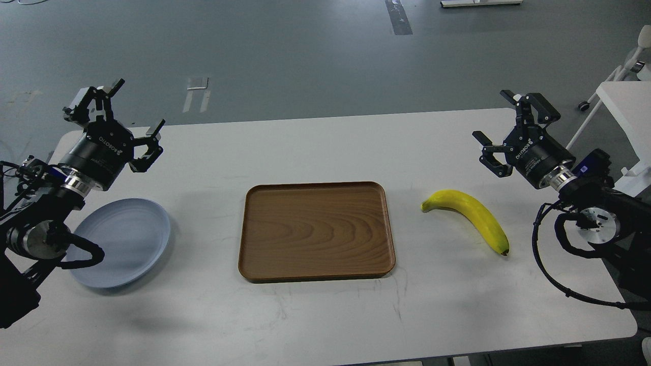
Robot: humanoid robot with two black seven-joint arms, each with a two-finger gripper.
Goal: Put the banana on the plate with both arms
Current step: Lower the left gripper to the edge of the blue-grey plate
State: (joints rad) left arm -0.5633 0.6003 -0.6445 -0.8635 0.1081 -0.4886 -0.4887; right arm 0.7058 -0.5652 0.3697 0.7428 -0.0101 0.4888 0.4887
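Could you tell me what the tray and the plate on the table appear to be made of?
The tray looks like wood or a wood-grain laminate: brown, matte, with curved grain lines across its base. The plate looks like smooth plastic or glazed ceramic: uniform pale blue-grey with a soft sheen and no pattern. The picture cannot settle which.

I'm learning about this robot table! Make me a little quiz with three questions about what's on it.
1. True or false: the banana already lies on the plate.
2. What sits between the plate and the banana? A) wooden tray B) cup C) box
3. Fill in: the banana lies nearer the ____ pincer.

Key:
1. False; it lies on the table, and the plate has nothing on it.
2. A.
3. Right; the right pincer and the left pincer are both open and holding nothing.
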